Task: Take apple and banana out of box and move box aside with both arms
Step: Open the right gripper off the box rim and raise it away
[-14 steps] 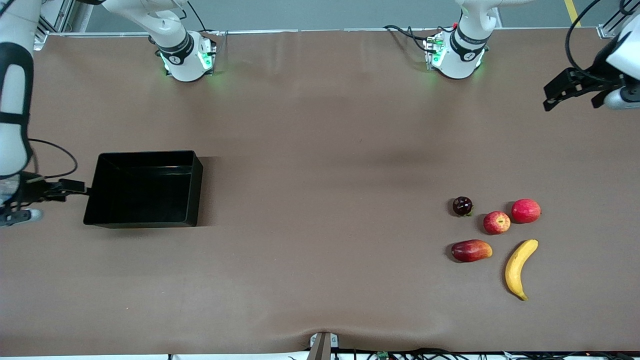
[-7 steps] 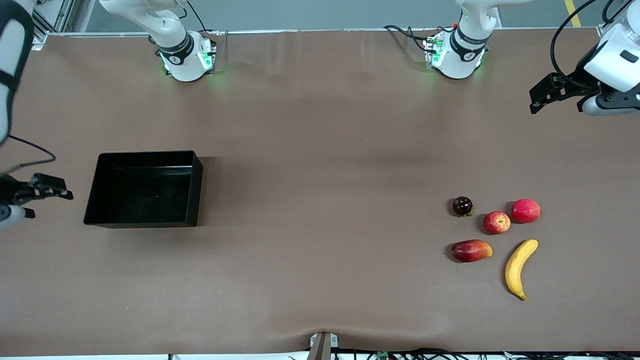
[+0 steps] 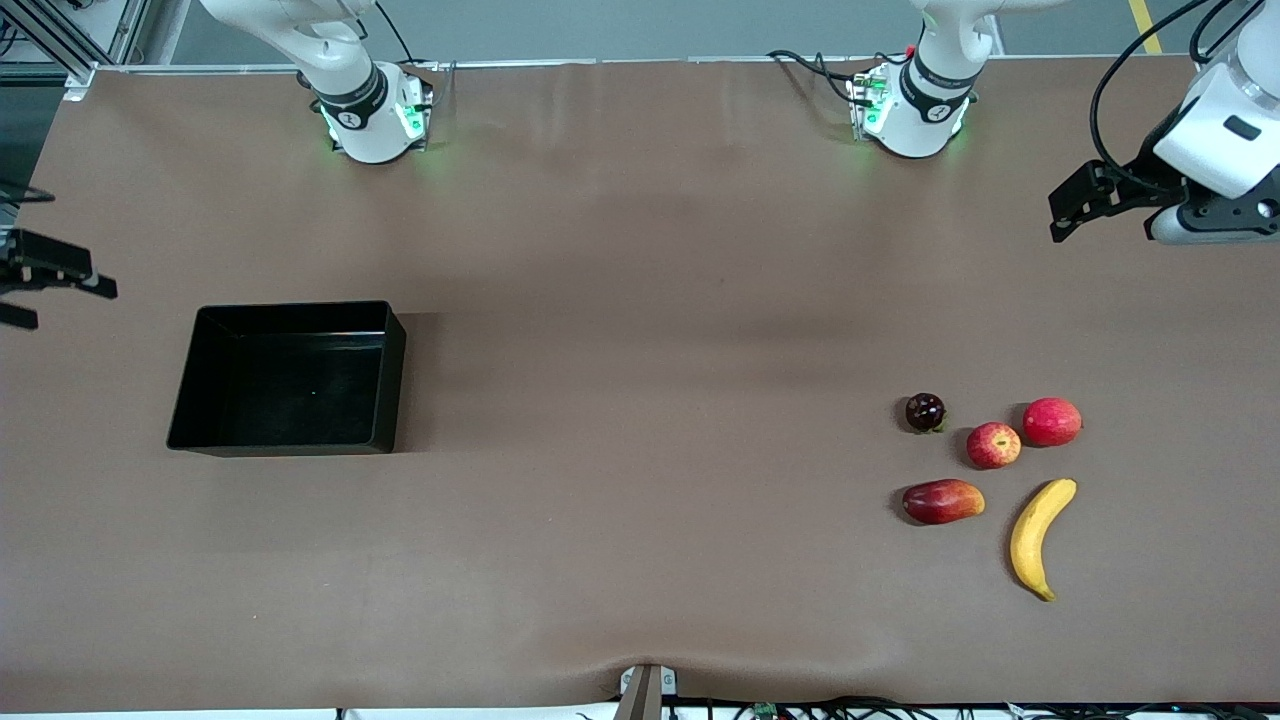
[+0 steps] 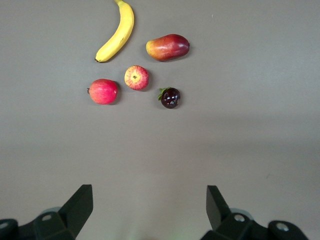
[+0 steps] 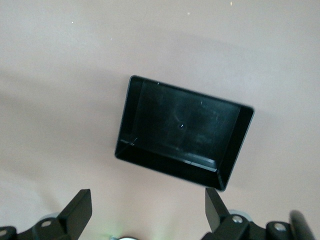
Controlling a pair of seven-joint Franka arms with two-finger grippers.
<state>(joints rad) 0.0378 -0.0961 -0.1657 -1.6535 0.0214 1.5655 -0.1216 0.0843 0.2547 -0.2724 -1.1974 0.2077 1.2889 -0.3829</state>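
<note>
You have the box [image 3: 290,378] empty at the right arm's end of the table, nearest the spread, empty right gripper [image 3: 40,285], while the apple [image 3: 993,445] and banana [image 3: 1040,537] lie out below the spread, empty left gripper [image 3: 1075,208].

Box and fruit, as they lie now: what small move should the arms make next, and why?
Probably none beyond parking both arms. The box sits empty at the right arm's end of the table; the apple and banana lie on the table at the left arm's end. The left hand and right hand are open, holding nothing.
</note>
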